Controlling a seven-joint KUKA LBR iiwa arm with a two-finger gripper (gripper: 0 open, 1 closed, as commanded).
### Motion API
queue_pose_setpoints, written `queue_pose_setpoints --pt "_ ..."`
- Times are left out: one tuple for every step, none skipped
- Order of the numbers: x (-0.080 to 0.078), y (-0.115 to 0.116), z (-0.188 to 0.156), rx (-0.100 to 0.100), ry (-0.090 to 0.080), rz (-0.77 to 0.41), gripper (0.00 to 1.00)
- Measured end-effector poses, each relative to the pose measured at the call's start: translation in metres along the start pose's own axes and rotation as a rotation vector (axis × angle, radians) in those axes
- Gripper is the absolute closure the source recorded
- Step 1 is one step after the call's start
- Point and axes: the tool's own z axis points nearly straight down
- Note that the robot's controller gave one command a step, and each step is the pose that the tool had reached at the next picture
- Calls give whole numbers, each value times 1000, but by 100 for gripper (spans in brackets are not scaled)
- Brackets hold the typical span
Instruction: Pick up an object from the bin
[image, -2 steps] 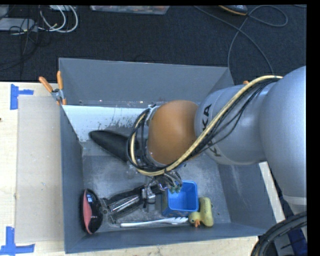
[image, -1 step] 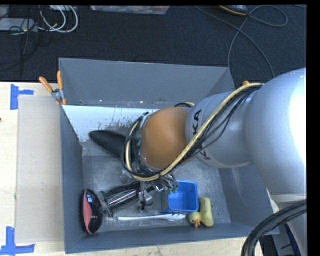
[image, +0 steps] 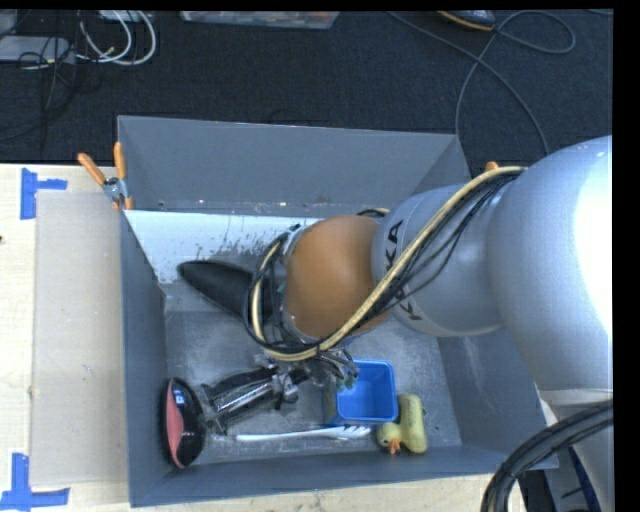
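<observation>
Grey metal bin (image: 140, 330) is holding its loose things along the near side in the camera view. The gripper (image: 308, 380), under the orange wrist cover (image: 330, 275), is hanging low between a black clip-like tool (image: 240, 390), whose long axis is running off toward the view's left, and a blue square cup (image: 367, 392) just beside it on the right. A white plastic fork is lying crosswise just in front. Whether the gripper is open or closed, or gripping anything, I cannot tell.
</observation>
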Motion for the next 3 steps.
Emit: queue_pose_setpoints --pt "0 0 0 0 0 2 100" --pt "4 1 -13 -1 11 2 100" --pt "1 1 -45 0 2 2 100"
